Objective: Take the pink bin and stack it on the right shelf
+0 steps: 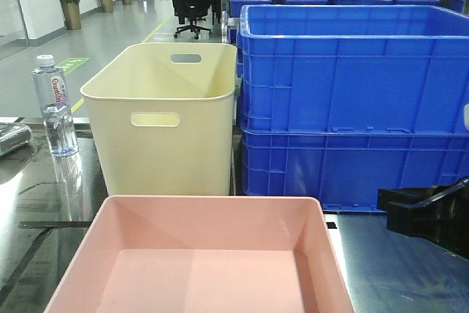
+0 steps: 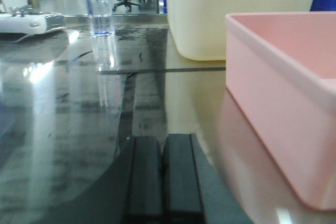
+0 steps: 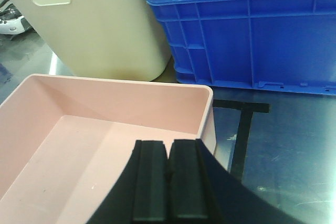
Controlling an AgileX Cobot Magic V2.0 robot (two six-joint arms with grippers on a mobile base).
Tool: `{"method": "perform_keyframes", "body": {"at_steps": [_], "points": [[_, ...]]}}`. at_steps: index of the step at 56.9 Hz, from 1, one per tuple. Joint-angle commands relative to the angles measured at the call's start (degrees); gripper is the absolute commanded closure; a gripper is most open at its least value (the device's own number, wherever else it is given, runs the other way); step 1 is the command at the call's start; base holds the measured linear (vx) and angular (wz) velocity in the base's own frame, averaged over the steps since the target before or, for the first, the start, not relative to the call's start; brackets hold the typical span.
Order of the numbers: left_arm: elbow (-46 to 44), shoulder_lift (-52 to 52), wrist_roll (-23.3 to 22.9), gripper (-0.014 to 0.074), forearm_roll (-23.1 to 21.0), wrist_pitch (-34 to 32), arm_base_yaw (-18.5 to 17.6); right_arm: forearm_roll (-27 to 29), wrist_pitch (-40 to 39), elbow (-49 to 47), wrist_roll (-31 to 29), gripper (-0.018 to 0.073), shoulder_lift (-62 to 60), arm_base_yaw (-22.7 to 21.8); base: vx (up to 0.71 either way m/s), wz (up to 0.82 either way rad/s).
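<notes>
The pink bin (image 1: 198, 262) stands empty at the near middle, on a dark glossy top. It shows in the right wrist view as the pink bin (image 3: 79, 145) and in the left wrist view as the pink bin (image 2: 283, 103). My right gripper (image 3: 168, 146) is shut with nothing in it and hangs high above the grey surface right of the bin. In the front view the right gripper (image 1: 392, 203) shows as a black shape right of the bin. My left gripper (image 2: 162, 141) is shut and empty, low over the surface left of the bin. The right shelf (image 1: 403, 269) is the grey reflective top right of the bin.
A tall cream bin (image 1: 165, 115) with handle slots stands directly behind the pink bin. Stacked blue crates (image 1: 352, 108) fill the back right. A water bottle (image 1: 55, 108) and a white device (image 2: 26, 23) sit at the left. A dark seam (image 3: 242, 135) crosses the surface.
</notes>
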Motion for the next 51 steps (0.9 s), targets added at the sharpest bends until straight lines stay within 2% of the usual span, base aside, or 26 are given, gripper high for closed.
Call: {"method": "perform_keyframes", "body": {"at_steps": [1, 6, 44, 48, 51], "points": [[2.2, -5.2, -0.4, 0.0604, 0.0, -6.0, 1.0, 0.4, -4.0, -1.7, -0.7, 0.0572, -0.8, -0.2, 0.00, 0.00], [1.9, -10.7, -0.4, 0.0604, 0.0, -0.6, 1.2, 0.4, -4.0, -1.7, -0.7, 0.0572, -0.8, -0.2, 0.00, 0.00], [1.9, -7.9, -0.4, 0.0604, -0.1, -0.2, 1.2, 0.4, -3.8, -1.7, -0.7, 0.0571, -0.7, -0.2, 0.00, 0.00], [1.9, -7.9, -0.4, 0.0604, -0.1, -0.1, 1.2, -0.7, -4.1, -1.7, -0.9, 0.0571, -1.4, -0.2, 0.00, 0.00], [1.9, -7.9, -0.4, 0.0604, -0.1, 0.2, 1.2, -5.0, -5.2, -1.0, -1.0, 0.0571, -3.1, -0.3, 0.00, 0.00]]}}
